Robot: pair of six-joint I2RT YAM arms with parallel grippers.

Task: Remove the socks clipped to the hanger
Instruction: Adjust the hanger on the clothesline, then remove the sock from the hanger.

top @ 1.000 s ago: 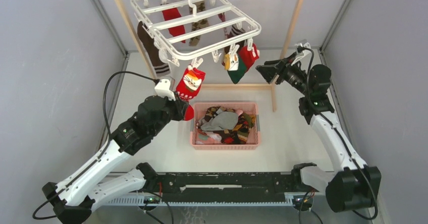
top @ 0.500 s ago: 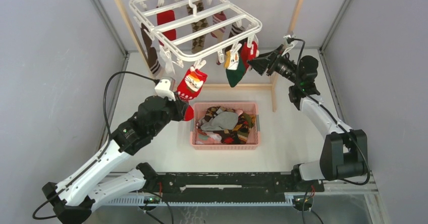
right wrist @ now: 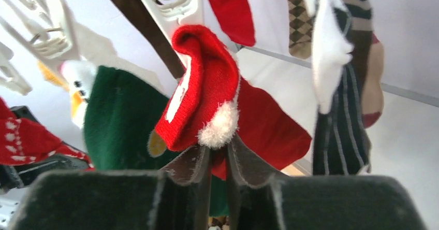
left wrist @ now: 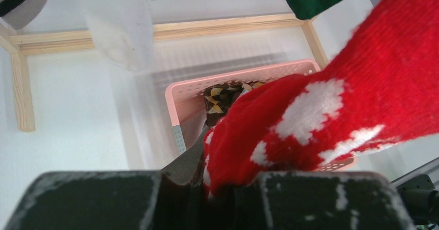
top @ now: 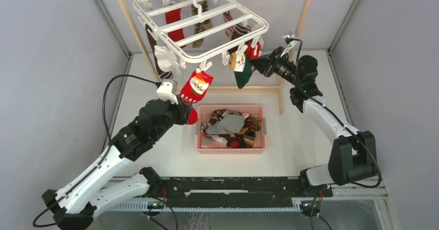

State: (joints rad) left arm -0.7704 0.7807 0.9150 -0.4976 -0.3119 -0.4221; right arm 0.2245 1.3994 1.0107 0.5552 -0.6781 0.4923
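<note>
Since a second ago the right arm has reached in from the counter's right side to the hanger's near right corner, its fingers have narrowed, and the hanger has swung a little on its hook; the left arm has barely shifted.

Right fingers are pinched together on the lower edge of a red Santa-hat sock, just under its white pom-pom. That sock is still clipped to the hanger at the corner nearest this arm. Just beside it, on its left in the wrist view, hangs a green sock with a white face at its top, and to the right a dark striped sock.

Left fingers are closed on the middle of a red sock with white spots. It runs up from the grip to a clip on the hanger's front edge, so it is also still attached.

Further back on the frame hang a brown argyle sock, another red one, a dark brown one and a white one. The hanger's hook is over the bar of a light wooden rack. Below, between the arms, a pink basket on the counter holds a heap of loose socks.
</note>
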